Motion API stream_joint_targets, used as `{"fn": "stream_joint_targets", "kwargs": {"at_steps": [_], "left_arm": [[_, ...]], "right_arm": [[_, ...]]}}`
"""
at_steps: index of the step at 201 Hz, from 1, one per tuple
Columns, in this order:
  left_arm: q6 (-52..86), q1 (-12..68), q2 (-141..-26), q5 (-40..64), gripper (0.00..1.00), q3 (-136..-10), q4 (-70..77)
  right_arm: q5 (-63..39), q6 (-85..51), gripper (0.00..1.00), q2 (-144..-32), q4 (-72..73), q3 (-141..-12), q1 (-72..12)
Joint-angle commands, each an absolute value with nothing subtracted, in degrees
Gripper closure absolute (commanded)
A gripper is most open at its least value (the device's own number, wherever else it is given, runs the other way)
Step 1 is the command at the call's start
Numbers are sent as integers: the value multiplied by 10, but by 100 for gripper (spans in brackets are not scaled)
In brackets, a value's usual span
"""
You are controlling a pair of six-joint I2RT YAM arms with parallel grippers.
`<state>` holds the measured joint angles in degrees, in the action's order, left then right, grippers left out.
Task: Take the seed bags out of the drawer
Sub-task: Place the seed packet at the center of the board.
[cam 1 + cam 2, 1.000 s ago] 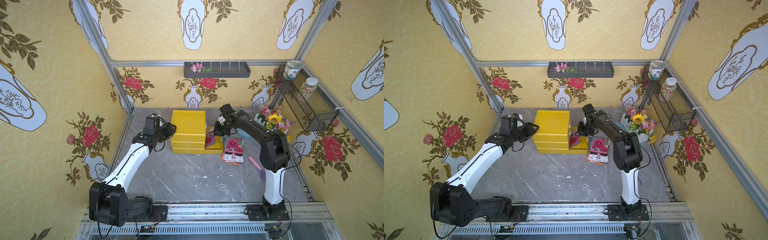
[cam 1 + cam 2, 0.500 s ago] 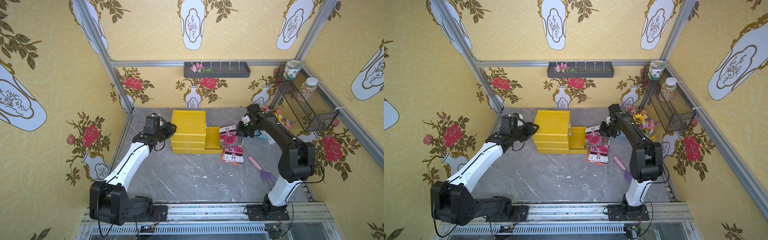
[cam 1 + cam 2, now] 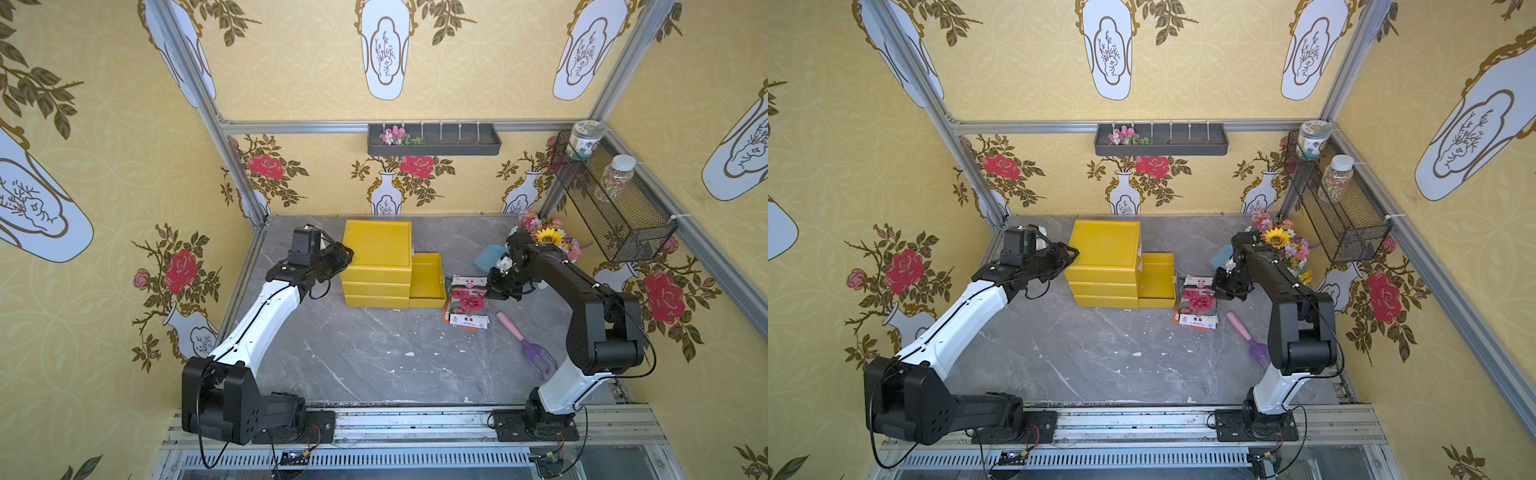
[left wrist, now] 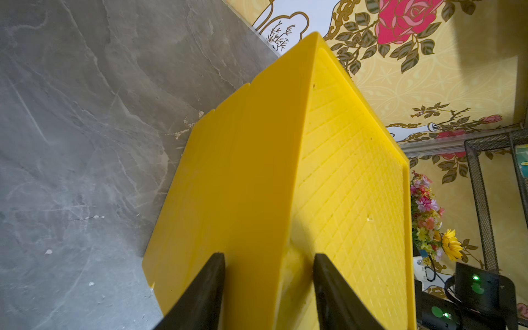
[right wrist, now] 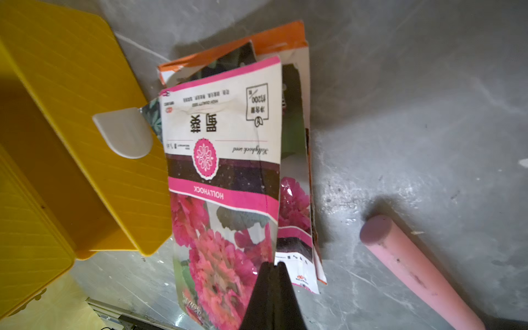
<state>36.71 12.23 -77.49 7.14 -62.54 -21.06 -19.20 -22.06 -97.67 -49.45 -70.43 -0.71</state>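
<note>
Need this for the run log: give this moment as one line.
left gripper: shut on chest edge | right gripper: shut on bag, above pile | drawer: open, no bags seen inside | pile: beside drawer

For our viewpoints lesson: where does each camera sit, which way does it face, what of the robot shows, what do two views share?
Top views: high over the bases, looking down; both arms, yellow chest, open drawer, seed bags.
Left wrist: on left arm, facing along the chest; left hand clamps its edge.
Right wrist: on right arm, facing the table; right hand pinches one seed bag.
Shared: pink handle, in right wrist and top views.
</note>
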Motion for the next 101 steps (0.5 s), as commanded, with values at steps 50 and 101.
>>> {"fn": "stream_joint_targets", "kwargs": {"at_steps": [50,101], "left_arm": [[361,122,-779,64,46,-616,-285],[362,122,-777,62,46,-618,-285]], "right_arm": [[-146,-226,53,-995,-498,-760,-41],[-170,-267,53,-1083,-471,-844,-125]]}}
